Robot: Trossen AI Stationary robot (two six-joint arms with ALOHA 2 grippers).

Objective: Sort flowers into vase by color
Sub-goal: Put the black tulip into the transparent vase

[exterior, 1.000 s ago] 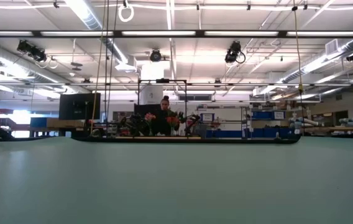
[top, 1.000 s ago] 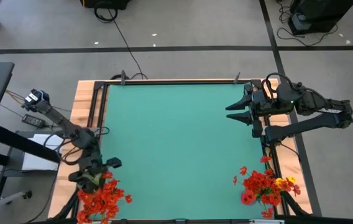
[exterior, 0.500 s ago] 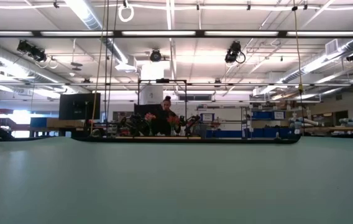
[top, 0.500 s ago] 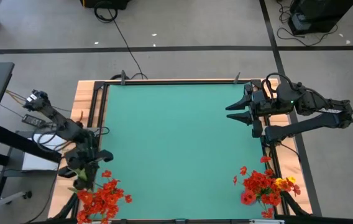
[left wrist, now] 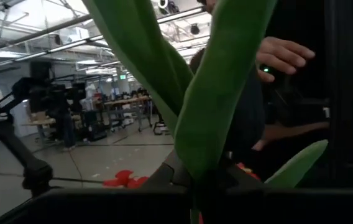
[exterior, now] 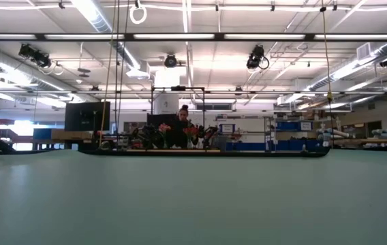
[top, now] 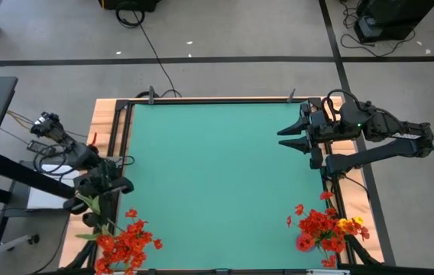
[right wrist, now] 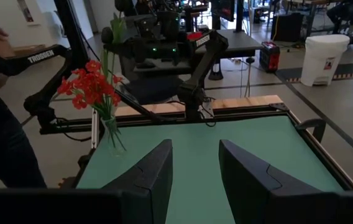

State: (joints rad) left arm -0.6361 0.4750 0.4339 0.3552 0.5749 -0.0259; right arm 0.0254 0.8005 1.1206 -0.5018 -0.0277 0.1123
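Note:
A bunch of red-orange flowers (top: pixel 125 241) stands in a glass vase (right wrist: pixel 111 137) at the table's near left corner. My left gripper (top: pixel 98 192) hangs just beyond that bunch, shut on a green leafy flower stem (top: pixel 101 218); the stem's bloom does not show. At the near right corner stands a second bunch (top: pixel 320 229) of red blooms with yellow heads (top: pixel 351 224). My right gripper (top: pixel 293 137) waits open over the table's far right part, with nothing between its fingers (right wrist: pixel 158 168). My left gripper pinches the flower's green stem where its long leaves branch off (left wrist: pixel 209 177). The leaves (left wrist: pixel 220 87) rise from between the fingers in the wrist view. In the high view the stem slants from the gripper to the red bunch, where its lower end (top: pixel 112 229) goes out of sight.
A dark frame (top: pixel 217 99) borders the green mat (top: pixel 217 176), whose middle is bare. A person stands at the table's near side, one hand (left wrist: pixel 282 53) raised near my left arm. More people and workshop benches show far behind the table.
My left gripper has shut on the leafy stem at the red bunch. It has then risen and gone toward the table's far edge, drawing the stem up out of the bunch. The red bunch itself has stayed in place.

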